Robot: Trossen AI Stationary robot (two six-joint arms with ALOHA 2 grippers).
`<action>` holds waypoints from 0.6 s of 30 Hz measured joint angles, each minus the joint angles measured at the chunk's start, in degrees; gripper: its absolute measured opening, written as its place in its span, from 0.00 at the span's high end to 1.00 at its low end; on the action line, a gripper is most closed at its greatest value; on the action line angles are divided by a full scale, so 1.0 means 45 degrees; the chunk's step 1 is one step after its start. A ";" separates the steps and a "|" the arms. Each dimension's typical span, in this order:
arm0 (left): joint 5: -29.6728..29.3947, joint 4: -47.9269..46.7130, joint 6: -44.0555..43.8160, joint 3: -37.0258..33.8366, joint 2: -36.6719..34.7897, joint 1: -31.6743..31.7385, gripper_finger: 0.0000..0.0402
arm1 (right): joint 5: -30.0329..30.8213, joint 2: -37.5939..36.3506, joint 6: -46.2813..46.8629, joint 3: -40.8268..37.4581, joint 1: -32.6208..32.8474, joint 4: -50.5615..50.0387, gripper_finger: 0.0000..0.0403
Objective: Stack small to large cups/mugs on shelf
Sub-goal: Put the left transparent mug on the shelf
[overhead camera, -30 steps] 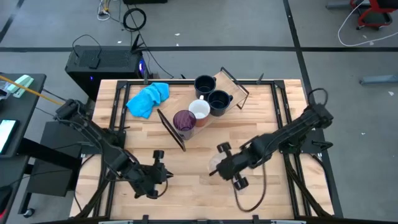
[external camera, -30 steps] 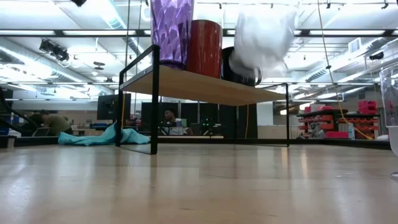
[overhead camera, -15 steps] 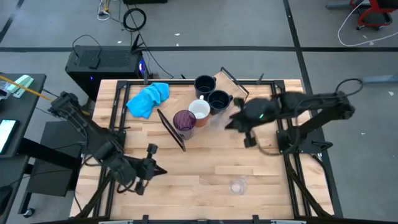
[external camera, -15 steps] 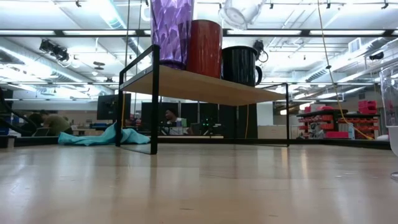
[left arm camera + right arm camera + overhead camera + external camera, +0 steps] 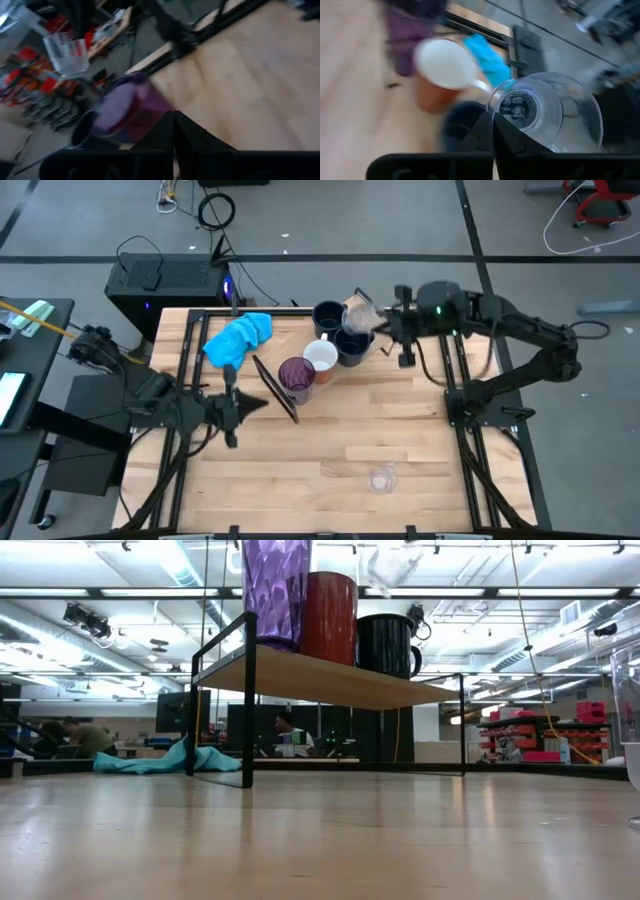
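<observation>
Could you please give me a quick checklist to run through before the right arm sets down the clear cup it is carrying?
1. Grip: right gripper shut on the clear cup: ok.
2. Position: cup held above the dark mugs on the shelf: ok.
3. Cup tilt: upright or not, cannot tell.
4. Row on shelf: purple tumbler, white mug and dark mugs standing together: ok.
5. Left gripper beside the tumbler, apart from the right arm: ok.
6. Second clear cup not yet on the shelf: not ok.
</observation>
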 joint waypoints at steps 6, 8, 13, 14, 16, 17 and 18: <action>-0.0012 0.0042 0.0135 0.0000 -0.0233 0.1429 0.93 | -0.0123 0.0965 -0.1313 0.0583 -0.2480 -0.0074 0.99; -0.0012 0.0037 0.0126 0.0000 -0.0227 0.1804 0.93 | -0.0684 0.1432 -0.1586 0.0845 -0.3304 -0.0073 0.99; -0.0012 0.0041 0.0203 0.0000 -0.0223 0.2651 0.94 | -0.2003 0.2728 -0.2459 0.1323 -0.4990 -0.0334 1.00; -0.0012 0.0041 0.0203 0.0000 -0.0223 0.2790 0.95 | -0.2231 0.2978 -0.2644 0.1469 -0.5262 -0.0395 0.99; -0.0012 0.0041 0.0234 0.0000 -0.0223 0.3067 0.96 | -0.2688 0.3500 -0.2925 0.1830 -0.5734 -0.0670 0.99; -0.0012 0.0041 0.0293 0.0000 -0.0223 0.3188 0.96 | -0.2933 0.3768 -0.2992 0.2031 -0.5923 -0.0792 0.99; -0.0012 0.0041 0.0328 0.0000 -0.0223 0.3319 0.97 | -0.3176 0.4038 -0.3090 0.2272 -0.6076 -0.0955 0.99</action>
